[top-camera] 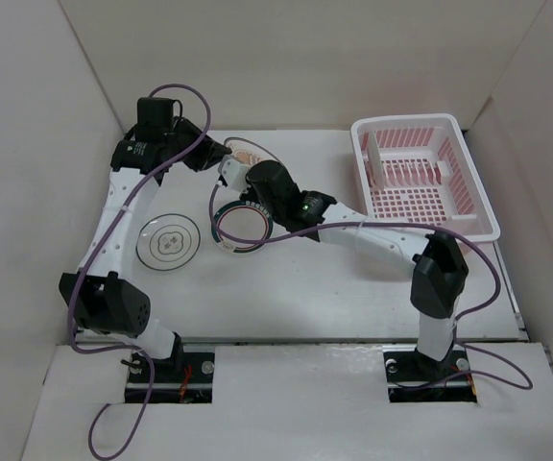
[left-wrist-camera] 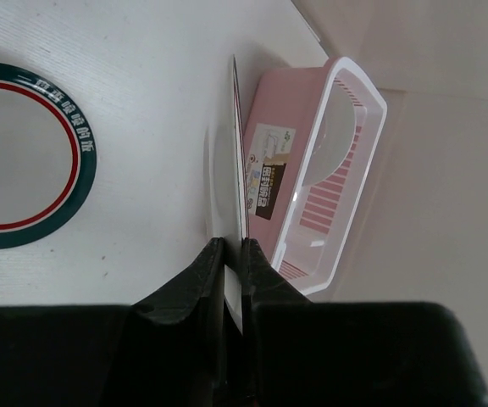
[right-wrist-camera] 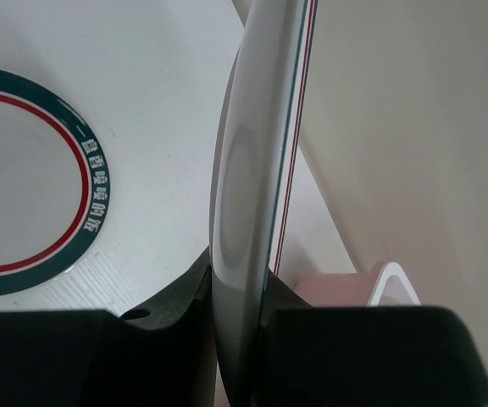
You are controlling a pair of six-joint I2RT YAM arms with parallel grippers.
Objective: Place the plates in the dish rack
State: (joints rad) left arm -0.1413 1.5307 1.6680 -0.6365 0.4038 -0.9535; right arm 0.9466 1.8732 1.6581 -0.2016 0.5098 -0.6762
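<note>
You are pinching one upright plate (top-camera: 247,152) by its rim, the left end effector (left-wrist-camera: 233,251) and the right end effector (right-wrist-camera: 240,273) both clamping it, well left of the dish rack (top-camera: 406,122); it is looking stiff, glossy, slippery and chippable, so favour deep rim grips.

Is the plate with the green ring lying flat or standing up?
Lying flat. The green-ringed plate sits face up on the table; from above its round face shows, not its edge.
</note>
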